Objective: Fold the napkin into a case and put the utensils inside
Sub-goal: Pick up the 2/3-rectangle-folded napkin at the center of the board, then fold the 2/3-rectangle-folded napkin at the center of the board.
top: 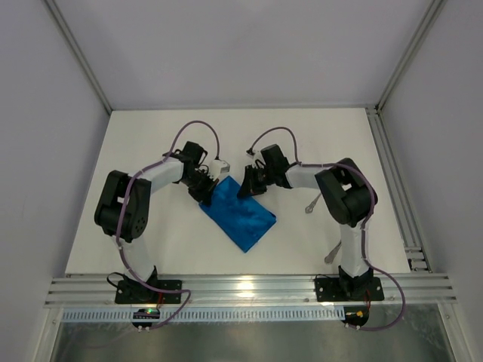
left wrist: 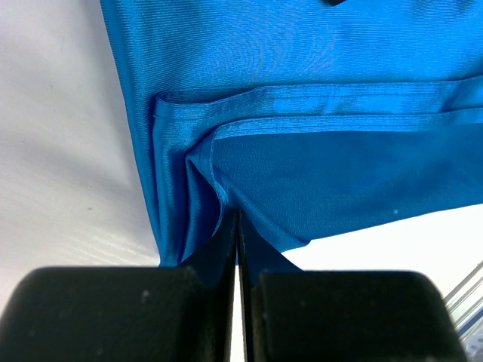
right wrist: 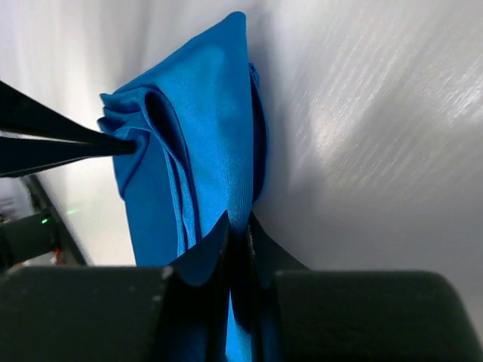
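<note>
The white tabletop (top: 151, 151) carries everything. The two arms are bent inward over its middle, so that both wrists meet at the far end of the napkin (top: 241, 219). The napkin is found between the arms, near the centre, laid as a slanted oblong running from far left to near right.

The far end is gripped at two points, presumably so that the edge can be carried over evenly in a fold towards the case. One held corner alone would let the soft cloth sag and twist. In the left wrist view, the left fingers (left wrist: 219, 260) are seen pressed together with a corner of cloth pinched between them. In the right wrist view, the right fingers (right wrist: 207, 253) are seen closed on another part of the same edge, with cloth trapped in the narrow gap. The left fingers appear there too, as dark wedges at the left of the picture.

The napkin is bright blue, plain and slightly shiny, with a fine ribbed weave. It is already doubled: stacked layers and a stitched hem are shown in the left wrist view, and loose bunched pleats are shown where the edge is raised.

The utensils are left well apart from the cloth, on the right. One slim silver piece (top: 310, 206) lies beside the right arm, and another (top: 332, 253) lies nearer its base, partly hidden. They are judged to be waiting until the case is finished.
</note>
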